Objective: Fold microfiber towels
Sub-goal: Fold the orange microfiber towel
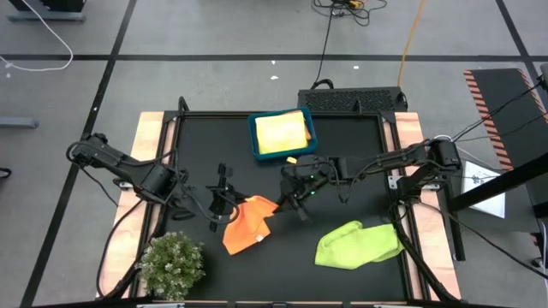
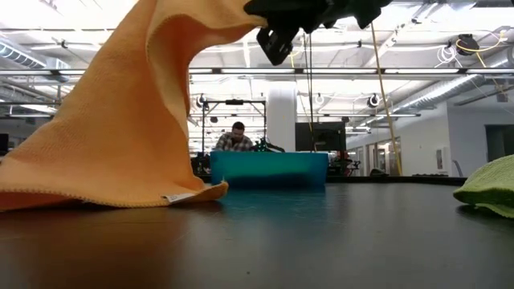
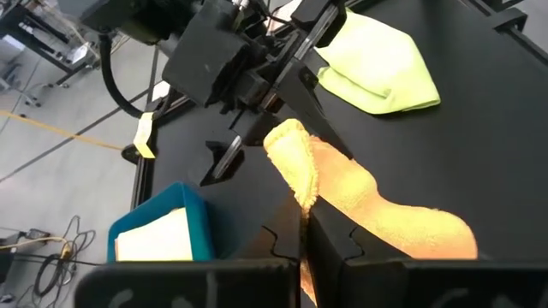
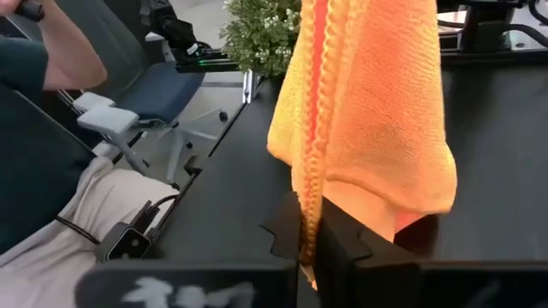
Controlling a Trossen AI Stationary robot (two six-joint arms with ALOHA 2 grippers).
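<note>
I view the black bench (image 1: pixel 282 265) from above. Lime green towel (image 1: pixel 358 243): crumpled near the front right. Orange towel (image 1: pixel 248 224): centre-front, lifted at two edges, its lower part resting on the bench. Blue bin (image 1: pixel 253 137): rear centre, holding a yellow towel (image 1: pixel 281 133). Left gripper (image 1: pixel 228 208) and right gripper (image 1: pixel 289 202): each clamped tight on an orange towel edge. Plant (image 1: pixel 172 263): front left corner.

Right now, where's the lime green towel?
High view: the lime green towel lies crumpled on the table's front right, right of the orange towel, no gripper near it.
</note>
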